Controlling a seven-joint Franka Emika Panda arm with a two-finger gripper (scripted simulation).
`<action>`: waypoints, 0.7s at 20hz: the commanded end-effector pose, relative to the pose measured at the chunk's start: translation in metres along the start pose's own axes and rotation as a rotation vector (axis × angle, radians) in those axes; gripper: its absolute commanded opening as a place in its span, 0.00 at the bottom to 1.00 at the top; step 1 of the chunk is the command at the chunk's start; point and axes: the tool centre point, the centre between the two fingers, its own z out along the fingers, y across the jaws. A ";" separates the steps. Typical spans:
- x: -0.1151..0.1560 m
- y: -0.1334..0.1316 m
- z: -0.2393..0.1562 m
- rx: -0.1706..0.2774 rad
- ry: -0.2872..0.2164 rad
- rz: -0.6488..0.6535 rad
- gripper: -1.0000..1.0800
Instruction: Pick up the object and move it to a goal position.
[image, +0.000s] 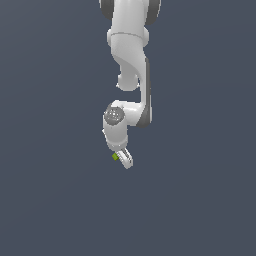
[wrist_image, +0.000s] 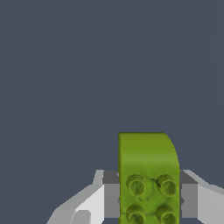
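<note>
The object is a lime-green block with round studs on one face. In the wrist view the block (wrist_image: 148, 175) fills the space between my two fingers (wrist_image: 111, 194), which press on both its sides. In the exterior view only a small green bit of the block (image: 115, 157) shows at the side of my gripper (image: 123, 159), at the end of the white arm. The gripper is shut on the block. I cannot tell whether it is held off the floor.
A plain dark grey-blue floor (image: 50, 200) fills both views. The white arm (image: 131, 60) comes down from the top middle of the exterior view. No goal marker shows.
</note>
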 end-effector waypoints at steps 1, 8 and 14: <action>0.000 0.000 0.000 0.000 0.000 0.000 0.00; 0.000 -0.001 0.000 0.000 0.000 0.000 0.00; -0.011 -0.020 0.000 0.000 0.000 0.000 0.00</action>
